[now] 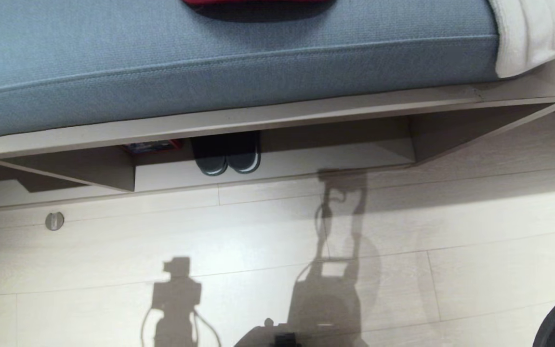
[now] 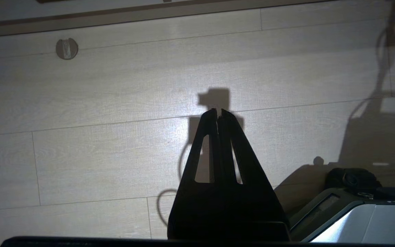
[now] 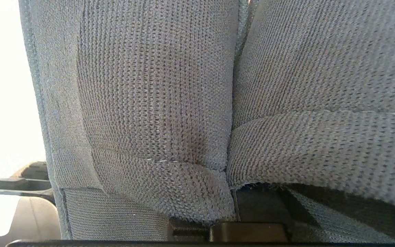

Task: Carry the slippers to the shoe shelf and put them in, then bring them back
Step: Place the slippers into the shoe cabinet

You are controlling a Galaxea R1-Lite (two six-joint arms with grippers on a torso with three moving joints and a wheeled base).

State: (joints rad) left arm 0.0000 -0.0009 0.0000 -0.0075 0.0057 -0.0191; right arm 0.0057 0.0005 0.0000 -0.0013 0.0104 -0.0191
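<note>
A: Where are the slippers [image 3: 156,113]?

B: In the right wrist view grey knit fabric fills the frame, two uppers pressed side by side with the straps bunched at the right end effector [image 3: 231,206]. It is clamped nearly shut on that fabric, so I judge it holds the pair by the straps.

A: And the shelf [image 1: 277,164]?

B: Ahead, under the blue cushion [image 1: 210,62]. A darker pair [image 1: 227,154] with a white stripe already sits near its front edge, left of centre.

A: How will the slippers handle?

B: Light, soft and floppy, I'd say; pinched at the straps they likely dangle and swing. Gripping both straps together near the middle seems best.

A: The left end effector [image 2: 218,111]?

B: Closed, empty, above the floor [image 2: 98,154].
</note>
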